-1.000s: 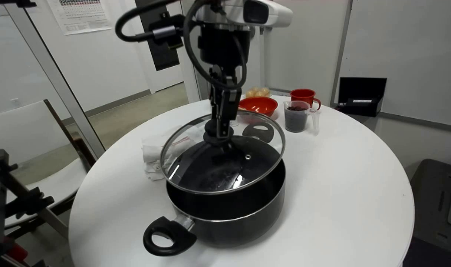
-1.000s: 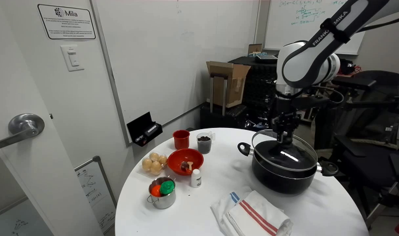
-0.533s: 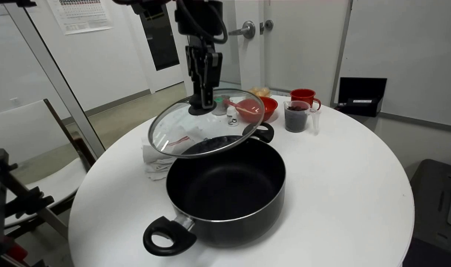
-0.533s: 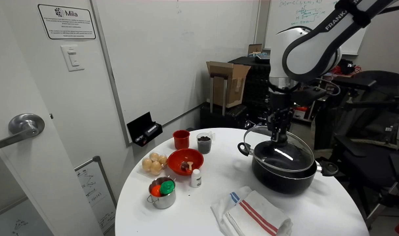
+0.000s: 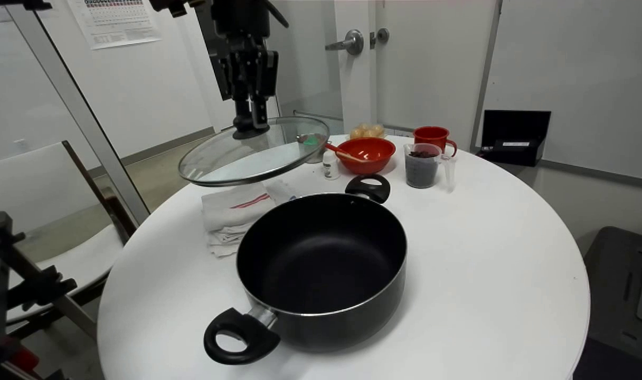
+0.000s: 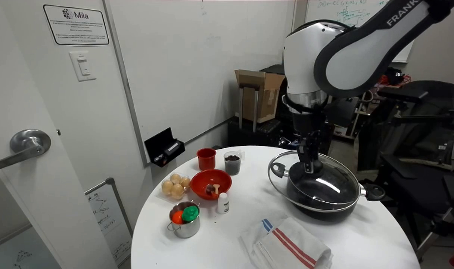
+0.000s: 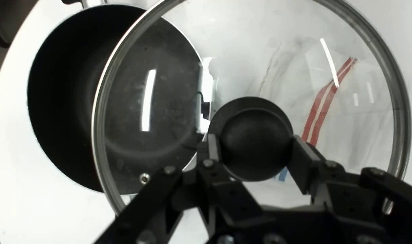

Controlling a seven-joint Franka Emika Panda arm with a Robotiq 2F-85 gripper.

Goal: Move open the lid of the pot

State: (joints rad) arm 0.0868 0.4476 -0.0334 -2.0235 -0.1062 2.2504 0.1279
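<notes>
The clear glass lid (image 5: 294, 150) with a metal rim hangs in the air, slightly tilted, above and to the far left of the pot in an exterior view. My gripper (image 5: 251, 117) is shut on its black knob (image 7: 256, 142), with a finger on each side. The black pot (image 5: 347, 327) stands uncovered on the table, its dark inside fully visible there. In an exterior view the lid (image 6: 335, 183) overlaps the pot (image 6: 324, 216) in the line of sight. In the wrist view the lid (image 7: 260, 40) covers the right part of the pot (image 7: 63, 101).
A folded white towel (image 5: 236, 208) lies beside the pot, partly under the lid in the wrist view. A white bottle (image 6: 223, 203), red bowl (image 6: 208, 177), small metal pot (image 6: 186, 226), egg-like balls (image 6: 174, 185), red mug (image 6: 206, 158) and measuring cup (image 6: 232, 164) stand on the table (image 5: 490, 264).
My gripper has lifted the lid off the pot and carried it away, up and left in an exterior view. The pot has stayed in place and its opening is now uncovered.
</notes>
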